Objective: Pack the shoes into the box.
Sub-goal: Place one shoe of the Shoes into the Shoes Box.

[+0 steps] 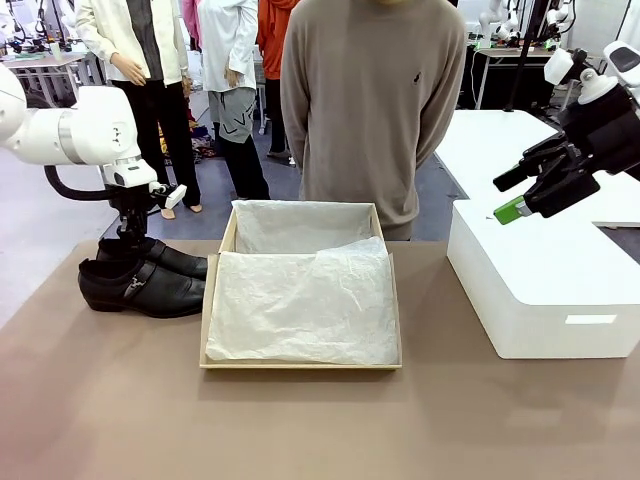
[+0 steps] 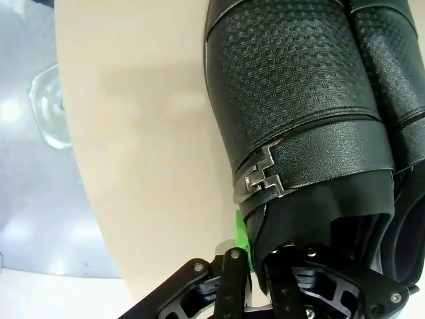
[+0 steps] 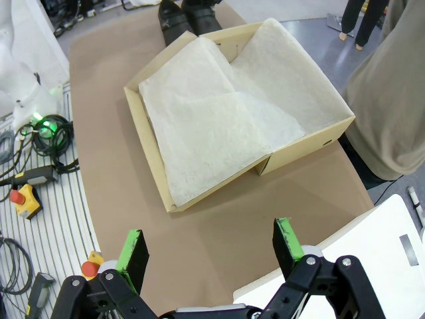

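The shoes [image 1: 140, 275] lie side by side on the worktop [image 1: 300, 430] just left of the box [image 1: 208, 320], toes towards its left wall, neither yet packed. The left jaws are clenched on the outer side of one shoe's opening, one green pad [image 2: 240, 232] outside the leather and the other finger down inside the opening; the second shoe [image 2: 392, 80] lies right against it. The right jaws stand released and hold nothing, hanging over the white box [image 1: 540, 300] to the right of the box. The box is open, its tissue [image 1: 300, 305] spread loosely over most of the inside. The hold takes only a thin edge at the side of the shoe's opening, so on lifting the toe will likely drop and swing, and the glossy leather may slide out of the pads. A hanging toe could catch the box's left wall and shove the box across the worktop. The neighbouring shoe, being so close, may get dragged along. The loose tissue may bunch under the shoe and keep it from lying flat
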Robot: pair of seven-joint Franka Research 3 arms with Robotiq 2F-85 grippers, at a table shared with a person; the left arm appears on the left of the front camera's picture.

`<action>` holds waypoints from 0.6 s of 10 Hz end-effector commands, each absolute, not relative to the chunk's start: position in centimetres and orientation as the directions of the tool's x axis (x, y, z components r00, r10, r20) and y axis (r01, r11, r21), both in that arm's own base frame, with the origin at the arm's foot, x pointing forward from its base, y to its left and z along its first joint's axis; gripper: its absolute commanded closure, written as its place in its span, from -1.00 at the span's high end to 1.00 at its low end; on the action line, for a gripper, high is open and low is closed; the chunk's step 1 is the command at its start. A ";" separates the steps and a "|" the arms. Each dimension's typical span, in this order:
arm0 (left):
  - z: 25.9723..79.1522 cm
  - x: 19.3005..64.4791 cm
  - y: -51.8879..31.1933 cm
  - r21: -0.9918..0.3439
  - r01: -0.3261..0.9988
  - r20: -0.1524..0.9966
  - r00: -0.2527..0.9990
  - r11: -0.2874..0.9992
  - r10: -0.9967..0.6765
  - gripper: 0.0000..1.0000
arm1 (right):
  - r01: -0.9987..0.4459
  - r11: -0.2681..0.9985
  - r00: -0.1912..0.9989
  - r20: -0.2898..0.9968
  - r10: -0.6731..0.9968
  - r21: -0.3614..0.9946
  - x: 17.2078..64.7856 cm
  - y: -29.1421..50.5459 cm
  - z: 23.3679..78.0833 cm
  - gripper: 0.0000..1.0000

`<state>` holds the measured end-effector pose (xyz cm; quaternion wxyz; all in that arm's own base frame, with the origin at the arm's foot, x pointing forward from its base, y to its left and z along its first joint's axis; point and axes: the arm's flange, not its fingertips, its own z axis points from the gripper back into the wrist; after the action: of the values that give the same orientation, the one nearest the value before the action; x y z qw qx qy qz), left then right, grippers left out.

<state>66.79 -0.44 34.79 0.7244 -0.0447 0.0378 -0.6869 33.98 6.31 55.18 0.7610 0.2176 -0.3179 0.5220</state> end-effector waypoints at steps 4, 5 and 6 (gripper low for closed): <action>39.6 67.0 1.1 -0.023 0.991 0.007 0.133 0.133 -0.991 -1.00 | -0.942 0.337 0.222 0.729 0.647 -0.012 34.3 6.3 55.2 1.00; 41.2 67.4 1.6 -0.032 0.990 0.018 0.139 0.138 -0.990 -1.00 | -0.942 0.337 0.222 0.729 0.647 -0.012 34.3 6.3 55.2 1.00; 42.6 67.7 2.1 -0.004 0.991 -0.001 0.132 0.132 -0.991 -1.00 | -0.942 0.337 0.222 0.729 0.647 -0.012 34.3 6.3 55.2 1.00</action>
<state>67.33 1.83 41.24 0.7485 -0.0067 -0.0001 -0.6631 33.98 6.31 55.18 0.7610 0.2176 -0.3179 0.5220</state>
